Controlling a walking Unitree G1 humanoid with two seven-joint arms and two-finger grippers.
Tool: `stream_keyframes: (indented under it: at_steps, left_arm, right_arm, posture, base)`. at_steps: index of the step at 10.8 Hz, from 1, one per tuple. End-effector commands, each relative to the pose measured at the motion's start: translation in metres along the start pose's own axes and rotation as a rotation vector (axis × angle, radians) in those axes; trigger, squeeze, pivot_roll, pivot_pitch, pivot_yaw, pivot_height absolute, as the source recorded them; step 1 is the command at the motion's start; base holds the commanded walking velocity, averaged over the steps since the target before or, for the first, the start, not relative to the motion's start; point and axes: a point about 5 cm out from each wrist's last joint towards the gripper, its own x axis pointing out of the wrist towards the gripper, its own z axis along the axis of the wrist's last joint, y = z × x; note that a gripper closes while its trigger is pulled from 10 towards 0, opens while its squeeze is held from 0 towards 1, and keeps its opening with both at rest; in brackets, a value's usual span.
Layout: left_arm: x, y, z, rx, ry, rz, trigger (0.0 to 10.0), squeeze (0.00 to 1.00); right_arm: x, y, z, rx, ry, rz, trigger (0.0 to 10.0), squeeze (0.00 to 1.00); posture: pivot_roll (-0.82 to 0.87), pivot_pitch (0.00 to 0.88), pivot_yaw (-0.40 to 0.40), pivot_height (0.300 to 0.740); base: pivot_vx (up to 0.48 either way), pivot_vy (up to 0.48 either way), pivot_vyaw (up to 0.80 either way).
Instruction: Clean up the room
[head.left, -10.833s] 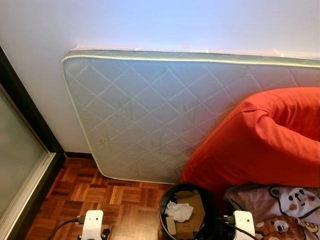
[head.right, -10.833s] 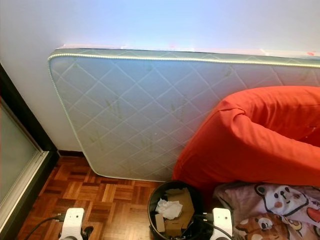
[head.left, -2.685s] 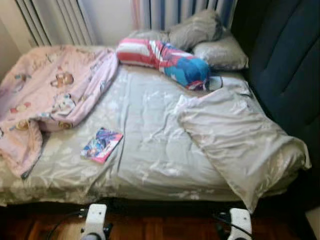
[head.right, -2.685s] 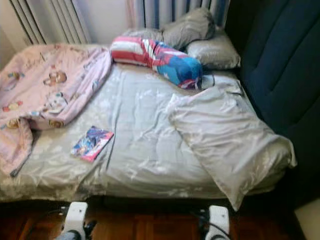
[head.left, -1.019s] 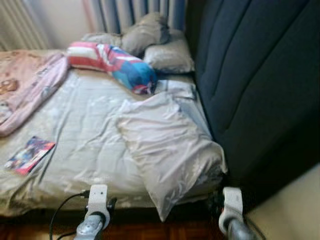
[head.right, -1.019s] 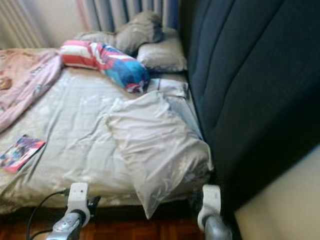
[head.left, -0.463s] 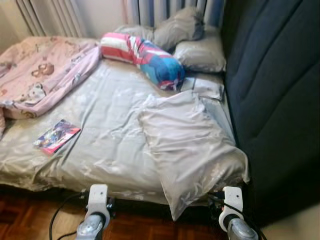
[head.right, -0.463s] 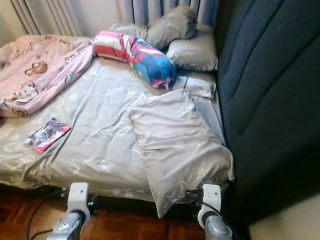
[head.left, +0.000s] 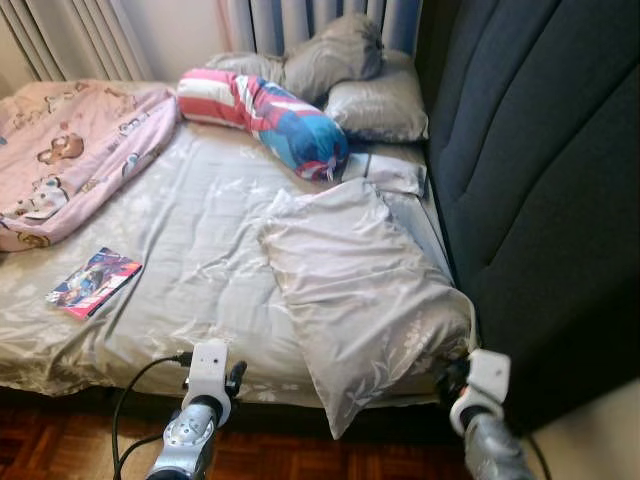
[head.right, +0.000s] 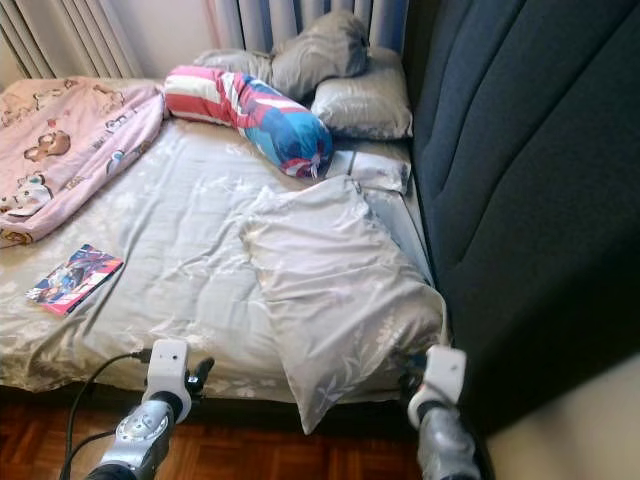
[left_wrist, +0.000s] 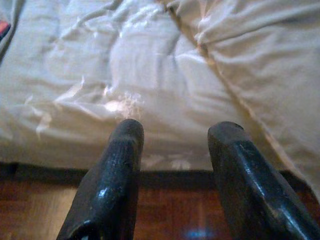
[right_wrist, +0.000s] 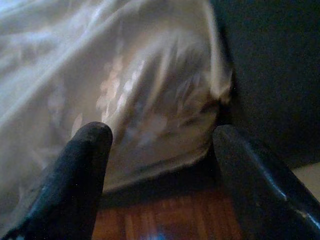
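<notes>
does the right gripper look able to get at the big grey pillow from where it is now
Probably yes. The right gripper is open and faces the near corner of the big grey pillow, which overhangs the edge of the bed. Nothing lies between them; the dark headboard stands close on its right.

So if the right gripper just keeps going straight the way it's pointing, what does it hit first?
Most likely the near corner of the large grey pillow that overhangs the bed edge. The open right gripper aims at it, with the dark headboard just beside; depth is unclear.
</notes>
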Motion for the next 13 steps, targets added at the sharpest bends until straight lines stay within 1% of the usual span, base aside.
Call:
stream_keyframes:
  at_steps: [1, 2, 3, 4, 5, 6, 7, 8, 9, 10, 13]
  left_arm:
    - [0.004, 0.000, 0.022, 0.003, -0.134, -0.002, 10.0, 0.00]
    - [0.003, 0.003, 0.035, -0.007, -0.230, 0.017, 10.0, 0.00]
    - [0.000, 0.005, 0.038, -0.005, -0.261, 0.024, 10.0, 0.00]
    - [-0.005, 0.005, 0.042, -0.013, -0.314, 0.028, 10.0, 0.00]
    - [-0.009, 0.005, 0.044, -0.013, -0.342, 0.030, 10.0, 0.00]
    - [-0.016, 0.011, 0.042, 0.007, -0.359, 0.059, 10.0, 0.00]
    - [-0.021, 0.019, 0.039, -0.012, -0.356, 0.099, 10.0, 0.00]
    - [-0.018, 0.017, 0.042, -0.033, -0.348, 0.084, 10.0, 0.00]
    - [-0.018, 0.016, 0.043, -0.035, -0.351, 0.081, 10.0, 0.00]
    - [-0.015, 0.011, 0.049, -0.045, -0.361, 0.067, 10.0, 0.00]
    - [-0.016, 0.009, 0.051, -0.036, -0.357, 0.048, 10.0, 0.00]
  right_arm:
    - [0.005, 0.007, 0.024, 0.008, -0.134, 0.040, 10.0, 0.00]
    - [0.001, 0.009, 0.034, -0.058, -0.243, 0.084, 10.0, 0.00]
    - [-0.002, 0.008, 0.036, -0.055, -0.283, 0.099, 10.0, 0.00]
    - [-0.008, 0.003, 0.036, -0.051, -0.324, 0.098, 10.0, 0.00]
    - [-0.013, 0.001, 0.033, -0.084, -0.346, 0.099, 10.0, 0.00]
    - [-0.021, -0.007, 0.026, -0.085, -0.348, 0.080, 10.0, 0.00]
    - [-0.028, -0.013, 0.017, -0.058, -0.340, 0.048, 10.0, 0.00]
    - [-0.028, -0.007, 0.014, -0.053, -0.322, 0.066, 10.0, 0.00]
    - [-0.027, -0.005, 0.015, -0.052, -0.320, 0.074, 10.0, 0.00]
    - [-0.024, -0.001, 0.020, -0.047, -0.328, 0.084, 10.0, 0.00]
    - [-0.023, 0.004, 0.023, -0.042, -0.327, 0.099, 10.0, 0.00]
  posture:
    - [0.06, 0.099, -0.031, 0.740]
    - [0.06, 0.091, -0.032, 0.740]
    - [0.05, 0.088, -0.034, 0.740]
    - [0.05, 0.081, -0.040, 0.740]
    - [0.05, 0.075, -0.042, 0.740]
    - [0.06, 0.061, -0.044, 0.740]
    - [0.06, 0.055, -0.036, 0.740]
    - [0.05, 0.050, -0.036, 0.740]
    - [0.06, 0.049, -0.036, 0.740]
    - [0.06, 0.046, -0.037, 0.740]
    - [0.06, 0.038, -0.036, 0.740]
  base:
    - [0.000, 0.000, 0.00]
    - [0.000, 0.000, 0.00]
    - [0.000, 0.000, 0.00]
    - [0.000, 0.000, 0.00]
    - [0.000, 0.000, 0.00]
    - [0.000, 0.000, 0.00]
    - [0.000, 0.000, 0.00]
    - [0.000, 0.000, 0.00]
    - [0.000, 0.000, 0.00]
    - [0.000, 0.000, 0.00]
    - [0.000, 0.000, 0.00]
